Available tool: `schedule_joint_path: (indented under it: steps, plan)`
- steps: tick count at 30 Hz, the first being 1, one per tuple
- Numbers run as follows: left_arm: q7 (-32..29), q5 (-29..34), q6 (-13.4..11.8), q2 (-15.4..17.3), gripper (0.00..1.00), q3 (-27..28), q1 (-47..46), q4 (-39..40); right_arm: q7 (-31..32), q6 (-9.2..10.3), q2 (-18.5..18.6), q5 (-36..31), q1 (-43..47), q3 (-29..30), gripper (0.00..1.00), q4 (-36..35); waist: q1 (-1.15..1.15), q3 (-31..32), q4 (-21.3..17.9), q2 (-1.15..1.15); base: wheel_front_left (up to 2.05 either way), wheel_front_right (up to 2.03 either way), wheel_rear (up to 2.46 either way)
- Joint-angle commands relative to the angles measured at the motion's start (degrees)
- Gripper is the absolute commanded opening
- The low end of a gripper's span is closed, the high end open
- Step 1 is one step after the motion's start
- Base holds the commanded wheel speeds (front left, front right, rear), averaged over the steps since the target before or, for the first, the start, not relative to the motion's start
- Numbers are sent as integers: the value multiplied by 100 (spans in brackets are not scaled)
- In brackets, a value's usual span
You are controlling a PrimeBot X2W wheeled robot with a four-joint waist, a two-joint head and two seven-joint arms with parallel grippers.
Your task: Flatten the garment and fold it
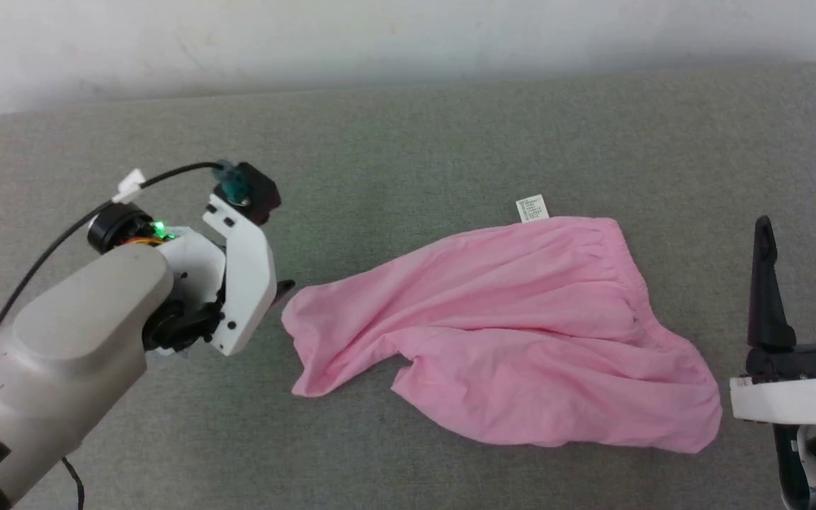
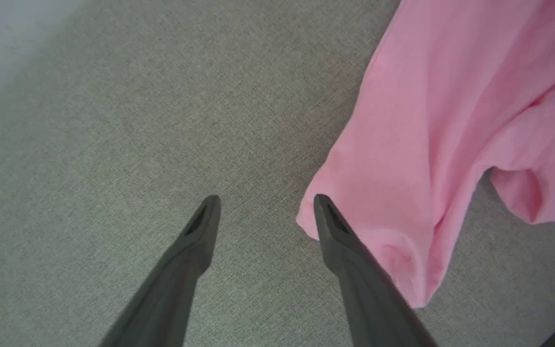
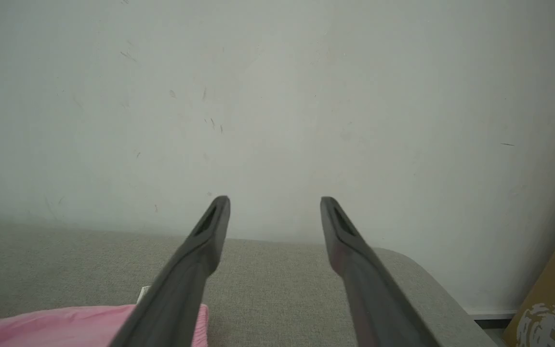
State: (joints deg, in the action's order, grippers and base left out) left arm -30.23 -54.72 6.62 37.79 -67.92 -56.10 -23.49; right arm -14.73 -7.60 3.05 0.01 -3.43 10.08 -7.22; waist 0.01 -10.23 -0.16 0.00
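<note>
Garment, pink, lying on the grey fabric-covered counter from the centre to the lower right of the head view, with its white label projecting from the upper edge. Most of the cloth is spread out, but diagonal creases run through its left portion and a notch with a turned-under flap interrupts the lower edge. Flattening is therefore judged incomplete, and no fold has been made. Left end effector, at the left centre of the head view, angles down toward the garment's left corner with its jaws wide and nothing between them. In the left wrist view one finger overlaps the corner's edge, though contact cannot be confirmed; this posture suits work on the creased left side. Right end effector, at the lower right of the head view, stands with fingers pointing up the frame, jaws likewise wide and empty. It sits just beside the garment's right hem but apart from it, presumably parked clear of the cloth. Its wrist view faces the wall, with the garment at the lower left.
</note>
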Motion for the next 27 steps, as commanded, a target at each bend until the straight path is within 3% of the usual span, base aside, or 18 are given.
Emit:
schedule_joint_path:
  steps: [1, 11, 12, 13, 20, 27]
  plan:
    - [-129, -12, 56, -72, 100, -111, -121, -102, -27, 11, -17, 39, -119, -39, 100, 11, -1, -192, -187, 0, 0, 0, 0]
    - [-1151, 401, 85, -240, 100, -532, 3, -212, -27, 11, -17, 38, -398, -73, 100, 61, -1, -524, -541, 0, 0, 0, 0]
    - [-1232, 471, 85, -232, 82, -536, 65, -157, -27, 11, -17, 34, -404, -68, 100, 61, -1, -532, -550, 0, 0, 0, 0]
    - [-1283, 505, 85, -223, 0, -538, 129, -97, -27, 11, -17, 28, -405, -59, 100, 58, -1, -537, -552, 0, 0, 0, 0]
    - [-634, 157, 86, -118, 0, -495, 52, -43, -27, 11, 147, -160, -499, -33, 100, 24, -1, -402, -360, 0, 0, 0, 0]
    - [567, -35, 86, 102, 0, -121, -182, -179, -27, 11, 1030, -176, -1067, -495, 100, 154, -1, -241, -64, 0, 0, 0, 0]
